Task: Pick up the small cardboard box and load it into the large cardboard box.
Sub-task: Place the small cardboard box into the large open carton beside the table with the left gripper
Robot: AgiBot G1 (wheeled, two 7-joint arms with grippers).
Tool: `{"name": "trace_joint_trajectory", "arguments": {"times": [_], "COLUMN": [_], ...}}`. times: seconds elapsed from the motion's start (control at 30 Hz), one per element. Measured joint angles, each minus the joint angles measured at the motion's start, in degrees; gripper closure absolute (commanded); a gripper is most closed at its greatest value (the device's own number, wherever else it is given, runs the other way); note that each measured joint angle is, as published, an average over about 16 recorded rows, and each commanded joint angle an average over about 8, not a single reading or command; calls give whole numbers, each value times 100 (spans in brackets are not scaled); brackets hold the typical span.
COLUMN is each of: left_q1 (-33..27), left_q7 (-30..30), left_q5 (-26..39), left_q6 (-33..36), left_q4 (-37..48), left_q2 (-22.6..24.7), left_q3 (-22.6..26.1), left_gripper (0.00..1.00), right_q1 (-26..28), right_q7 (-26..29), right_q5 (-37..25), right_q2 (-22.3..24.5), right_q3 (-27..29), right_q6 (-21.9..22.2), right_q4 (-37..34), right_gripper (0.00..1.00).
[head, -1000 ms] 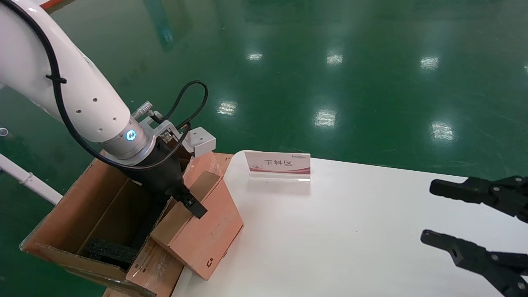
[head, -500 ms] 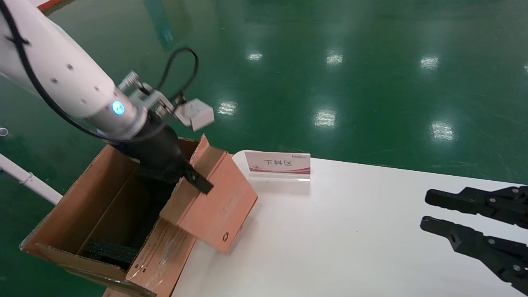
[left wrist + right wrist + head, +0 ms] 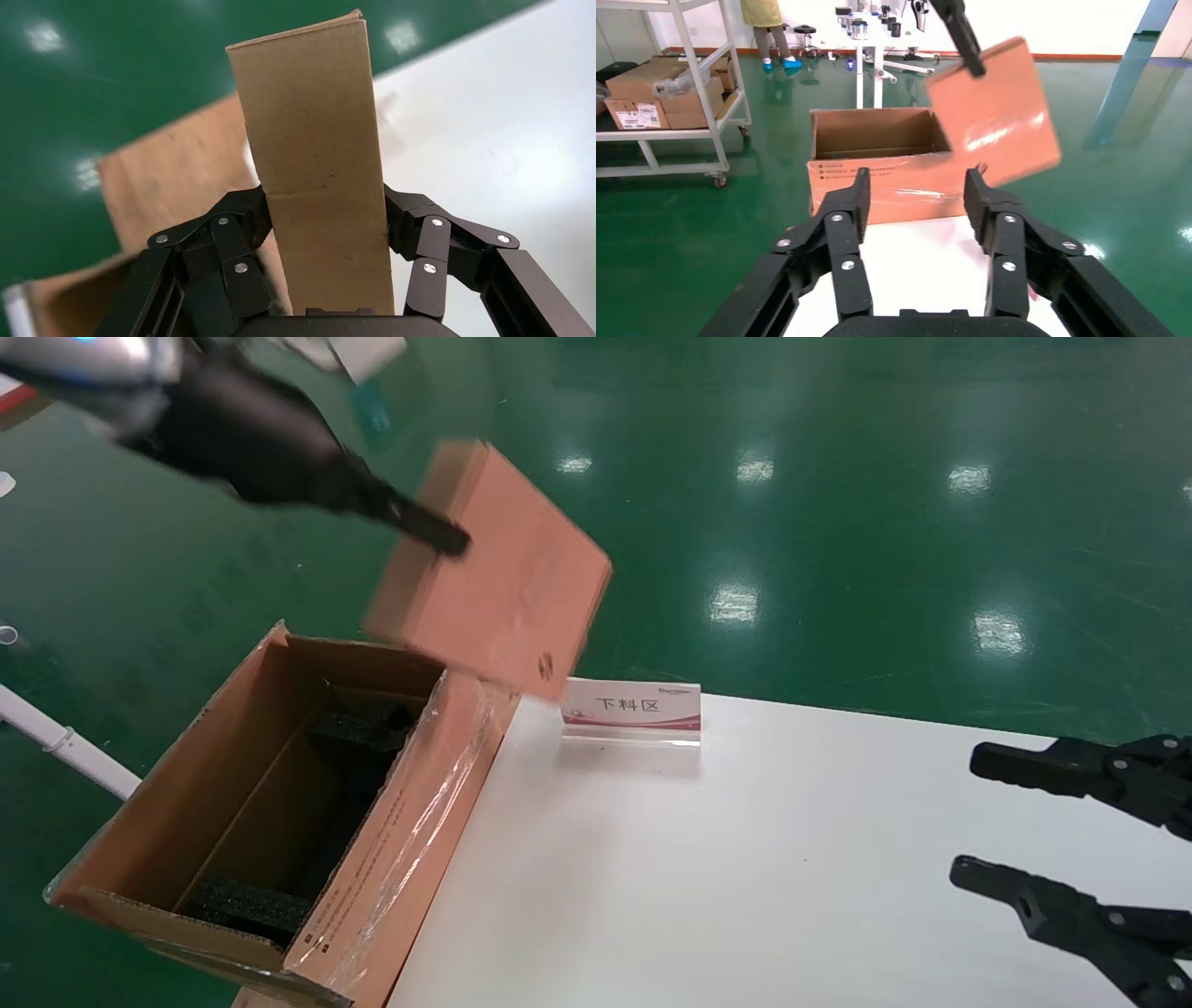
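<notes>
The left gripper (image 3: 438,535) has risen sharply since a second ago, its fingers (image 3: 242,225) clamped on the small cardboard box (image 3: 494,570), which then leaned on the large cardboard box (image 3: 410,822) and now hangs tilted in the air above its far flap. The right gripper (image 3: 1024,831) is parked over the white table (image 3: 745,877), fingers partly open, beyond the sign stand (image 3: 631,710)

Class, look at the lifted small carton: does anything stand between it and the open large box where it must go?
Nothing visible does. The left gripper holds the small cardboard box in the air above the far corner of the large cardboard box, whose top is open, with only black foam inside.
</notes>
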Motion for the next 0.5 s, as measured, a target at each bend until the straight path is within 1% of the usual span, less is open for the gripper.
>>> {"name": "trace_joint_trajectory", "arguments": {"times": [0.27,0.5], "left_q1": [-566,-1001], "left_q7": [847,1515], "left_q5": [137,228], "left_q6": [342,602], "left_q4": [845,1420], "left_q2": [116,212], "left_q3": [13,329], "left_gripper": [100,100], "right_q1": [1,1], "right_q7": [-1,-3], "right_q5": [2,4], "right_q2": [1,2], "right_q3": [-3,-5], "right_q6": [1,2], "right_q4": [0,0], "right_gripper": [0,0]}}
